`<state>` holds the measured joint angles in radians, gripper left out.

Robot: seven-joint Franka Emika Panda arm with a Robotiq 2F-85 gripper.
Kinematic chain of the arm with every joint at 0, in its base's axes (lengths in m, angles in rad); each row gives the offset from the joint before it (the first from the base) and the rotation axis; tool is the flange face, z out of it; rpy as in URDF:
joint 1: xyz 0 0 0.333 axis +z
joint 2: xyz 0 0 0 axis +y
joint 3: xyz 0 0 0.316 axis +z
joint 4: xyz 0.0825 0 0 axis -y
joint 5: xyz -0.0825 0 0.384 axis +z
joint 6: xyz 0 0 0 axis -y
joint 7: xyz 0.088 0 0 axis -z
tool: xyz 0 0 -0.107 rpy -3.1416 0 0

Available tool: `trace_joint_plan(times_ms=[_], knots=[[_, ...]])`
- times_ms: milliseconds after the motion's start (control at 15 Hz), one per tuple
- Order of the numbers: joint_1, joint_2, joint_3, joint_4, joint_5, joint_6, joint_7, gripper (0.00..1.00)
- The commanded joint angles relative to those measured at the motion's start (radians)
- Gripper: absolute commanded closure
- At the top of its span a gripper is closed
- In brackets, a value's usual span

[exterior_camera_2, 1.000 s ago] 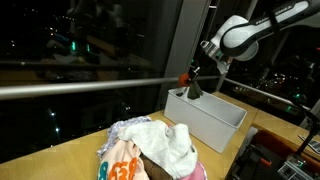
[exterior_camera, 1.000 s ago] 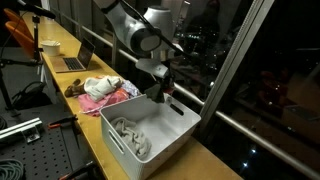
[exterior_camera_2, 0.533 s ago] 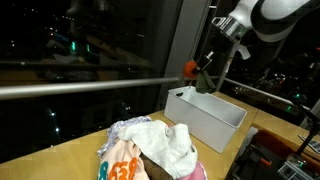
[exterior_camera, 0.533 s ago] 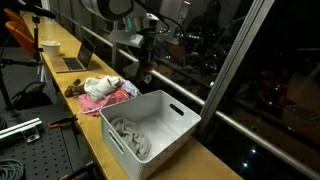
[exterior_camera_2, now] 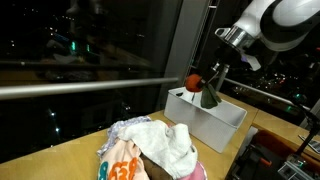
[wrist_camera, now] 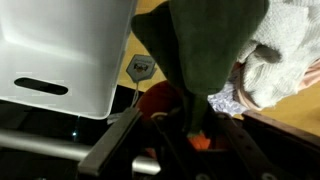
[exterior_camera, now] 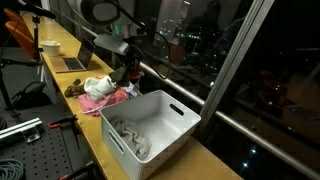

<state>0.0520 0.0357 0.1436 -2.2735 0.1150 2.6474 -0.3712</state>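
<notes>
An orange plush toy with dark green leaves (wrist_camera: 200, 50) dangles from the pincer (exterior_camera_2: 213, 76), which is pinched nearly shut on its top, hanging between the white bin (exterior_camera: 150, 125) and the clothes pile (exterior_camera: 103, 90).

— What's the gripper (exterior_camera_2: 210, 82) got?
— An orange plush toy with dark green leaves (exterior_camera_2: 209, 98), pinched and hanging.
— And around it?
— A white bin (exterior_camera_2: 222, 127) shows just below it. A clothes pile (exterior_camera_2: 150, 148) lies well apart, nearer the camera.

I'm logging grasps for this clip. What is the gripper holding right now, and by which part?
An orange plush toy, pinched by the gripper at its green leafy top. The rest of it hangs loose from the fingers.
</notes>
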Motion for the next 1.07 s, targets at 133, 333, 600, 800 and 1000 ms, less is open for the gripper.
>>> trace_joint_plan(times_ms=[133, 333, 600, 800, 1000], knots=[[0.011, 0.003, -0.012, -0.01, 0.063, 0.006, -0.036, 0.36], [-0.01, 0.001, -0.042, -0.023, 0.026, 0.012, -0.039, 0.15], [-0.069, 0.023, -0.124, -0.054, -0.076, 0.02, -0.047, 0.0], [-0.122, 0.079, -0.179, -0.078, -0.13, 0.048, -0.054, 0.0], [-0.164, 0.185, -0.204, -0.069, -0.133, 0.097, -0.056, 0.0]])
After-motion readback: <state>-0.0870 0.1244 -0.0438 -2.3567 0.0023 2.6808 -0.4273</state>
